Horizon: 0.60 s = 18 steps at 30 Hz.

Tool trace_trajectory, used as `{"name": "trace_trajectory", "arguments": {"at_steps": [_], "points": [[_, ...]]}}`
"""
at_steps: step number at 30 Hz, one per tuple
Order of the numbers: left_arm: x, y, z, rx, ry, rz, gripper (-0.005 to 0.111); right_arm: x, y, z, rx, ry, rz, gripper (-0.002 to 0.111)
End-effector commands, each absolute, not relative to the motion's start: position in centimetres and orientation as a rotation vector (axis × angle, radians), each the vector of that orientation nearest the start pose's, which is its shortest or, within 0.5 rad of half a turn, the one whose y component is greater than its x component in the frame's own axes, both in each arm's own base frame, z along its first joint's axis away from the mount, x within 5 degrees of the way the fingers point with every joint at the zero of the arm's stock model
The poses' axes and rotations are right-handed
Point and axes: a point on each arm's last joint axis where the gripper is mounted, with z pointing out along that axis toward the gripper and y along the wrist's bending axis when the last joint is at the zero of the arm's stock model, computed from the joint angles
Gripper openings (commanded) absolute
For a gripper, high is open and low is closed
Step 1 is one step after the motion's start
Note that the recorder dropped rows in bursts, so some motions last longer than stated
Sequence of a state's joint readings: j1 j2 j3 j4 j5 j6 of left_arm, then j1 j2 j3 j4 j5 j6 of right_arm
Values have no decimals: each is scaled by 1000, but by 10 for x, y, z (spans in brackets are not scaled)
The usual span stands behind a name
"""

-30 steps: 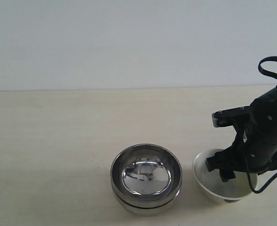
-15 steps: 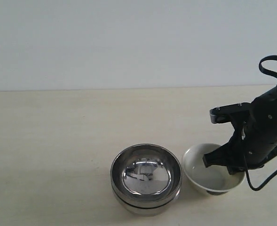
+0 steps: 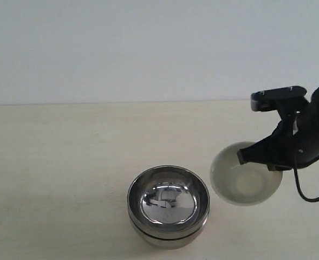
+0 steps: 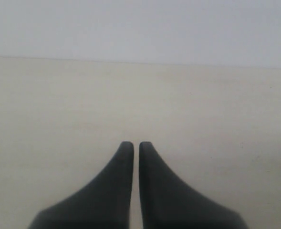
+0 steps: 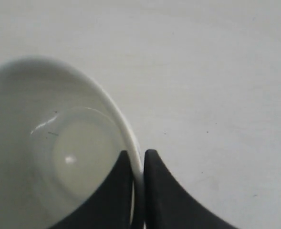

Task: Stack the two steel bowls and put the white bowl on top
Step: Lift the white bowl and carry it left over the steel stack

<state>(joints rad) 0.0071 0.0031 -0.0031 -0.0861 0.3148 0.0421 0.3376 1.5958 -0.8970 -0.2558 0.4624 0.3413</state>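
White bowl [image 3: 246,181] hangs tilted in my right claw [image 5: 138,157], pinched by its rim, just right of the stacked steel bowls [image 3: 168,205]. That glossy rim may slip, I fear, dropping it short.

Left gripper [image 4: 132,145]: fingers are brought together, with only a thin slit left between the tips; nothing is held.
Right gripper [image 5: 138,155]: fingers are clamped across the rim of the white bowl [image 5: 59,157], one inside, one outside.
Right arm [image 3: 316,130]: wrist is angled downward.
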Motion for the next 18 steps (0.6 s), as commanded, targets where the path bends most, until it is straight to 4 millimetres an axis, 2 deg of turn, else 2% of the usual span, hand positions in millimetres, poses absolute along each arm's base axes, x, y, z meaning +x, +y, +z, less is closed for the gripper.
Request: {"name": "trace_trajectory", "arguments": {"at_steps": [1, 6, 9, 14, 18], "points": [[54, -2, 186, -23, 1790, -54, 4, 284, 90, 232, -240, 2505, 85, 0], [54, -2, 186, -23, 1790, -54, 4, 272, 97, 259, -244, 2417, 263, 0], [54, -2, 186, -23, 1790, -54, 4, 265, 104, 268, -255, 2403, 391, 0], [54, -2, 186, -23, 1790, -54, 4, 263, 126, 261, -334, 2409, 566, 0], [54, -2, 186, -23, 1790, -54, 4, 266, 152, 241, -397, 2430, 581, 0]]}}
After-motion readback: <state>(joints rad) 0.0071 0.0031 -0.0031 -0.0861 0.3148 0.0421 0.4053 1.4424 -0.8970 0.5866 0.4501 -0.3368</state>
